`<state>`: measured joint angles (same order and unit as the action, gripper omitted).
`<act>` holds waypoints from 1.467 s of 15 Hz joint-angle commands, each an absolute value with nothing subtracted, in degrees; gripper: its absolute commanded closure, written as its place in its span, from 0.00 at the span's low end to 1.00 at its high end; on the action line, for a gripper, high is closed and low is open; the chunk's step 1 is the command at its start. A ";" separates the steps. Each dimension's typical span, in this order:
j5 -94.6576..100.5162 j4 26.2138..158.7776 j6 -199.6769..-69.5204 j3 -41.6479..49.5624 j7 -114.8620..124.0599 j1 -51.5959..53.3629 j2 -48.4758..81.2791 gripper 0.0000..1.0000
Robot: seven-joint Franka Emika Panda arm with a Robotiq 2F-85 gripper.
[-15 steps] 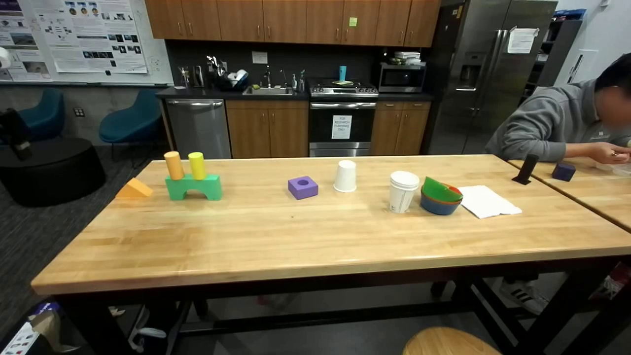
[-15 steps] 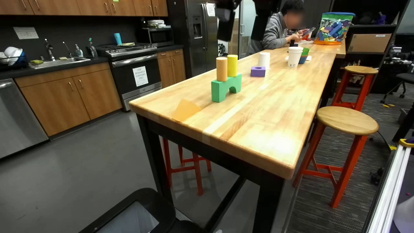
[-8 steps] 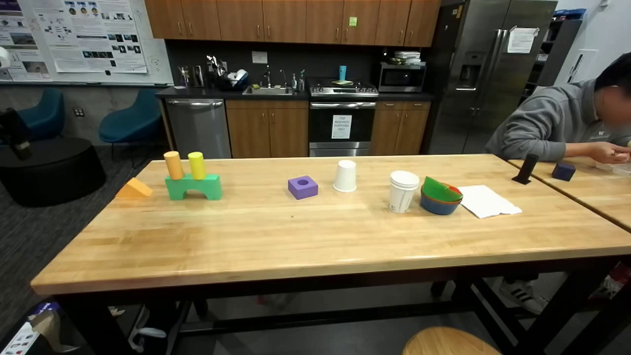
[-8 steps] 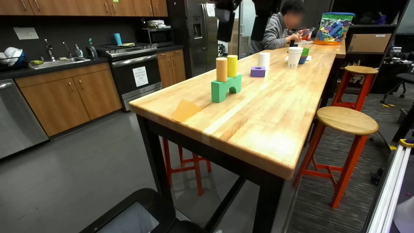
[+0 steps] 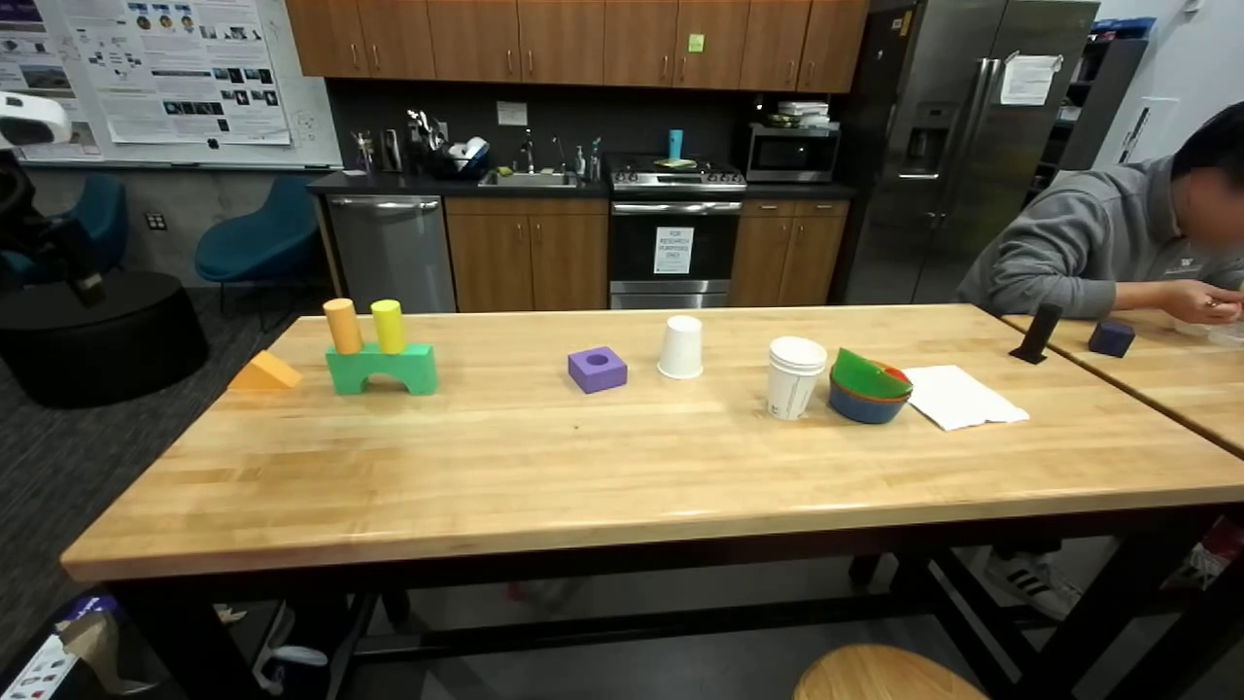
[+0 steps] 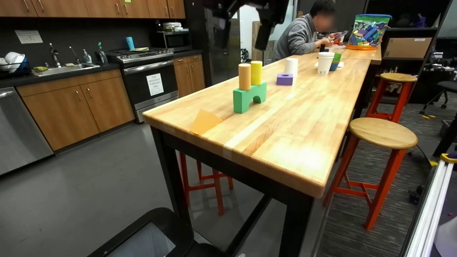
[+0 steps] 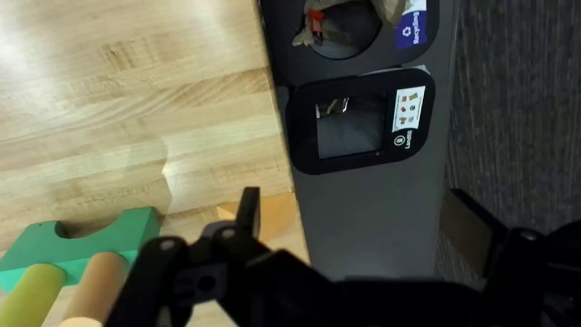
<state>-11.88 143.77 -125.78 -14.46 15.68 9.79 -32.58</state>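
One table (image 5: 583, 476): bears your blocks.
Claw (image 6: 241, 47): spread wide, empty; your step seems pre-grasp.
Green arch (image 6: 246, 97): on the table.
Orange wedge (image 7: 278, 214): at the table's edge, apparently nearest; grasping it would have you centre, then lower.

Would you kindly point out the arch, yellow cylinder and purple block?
Arch (image 5: 382, 361): in an exterior view, front face.
Yellow cylinder (image 7: 32, 295): in the wrist view, side.
Purple block (image 6: 284, 81): in an exterior view, front.
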 commanded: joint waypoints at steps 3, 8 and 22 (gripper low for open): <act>-11.94 131.90 -133.70 -14.99 23.66 6.96 -15.08 0.00; -10.09 120.34 -134.16 -14.87 32.15 7.57 -3.33 0.00; -10.29 102.00 -135.85 -11.92 53.31 12.25 12.85 0.00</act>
<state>-10.39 107.09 -135.58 -13.33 48.75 10.32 8.47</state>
